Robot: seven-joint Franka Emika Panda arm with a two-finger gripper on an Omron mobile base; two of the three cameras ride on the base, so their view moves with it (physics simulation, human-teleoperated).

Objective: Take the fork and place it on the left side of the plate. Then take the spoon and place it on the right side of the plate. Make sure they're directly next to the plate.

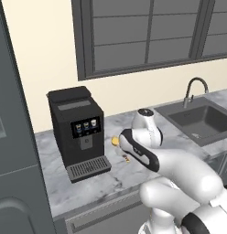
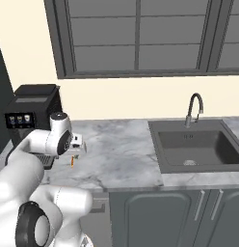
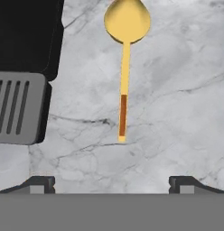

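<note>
The spoon (image 3: 125, 67) is yellow-gold and lies flat on the marble counter. Its round bowl points away from the hand and its handle end, with a brown stripe, is nearest the fingers. My gripper (image 3: 112, 182) hovers above the handle end, open, with nothing between its fingertips (image 3: 41, 182). From the left base the spoon (image 1: 116, 140) peeks out beside my forearm. From the right base its handle (image 2: 72, 162) shows just below the gripper (image 2: 77, 150). The fork and the plate are out of view.
A black coffee machine (image 1: 78, 128) stands just left of the spoon, its grey drip tray (image 3: 19, 108) close to the left finger. A dark sink (image 2: 198, 147) with a faucet (image 2: 193, 108) lies to the right. Bare marble counter (image 2: 121, 154) stretches between them.
</note>
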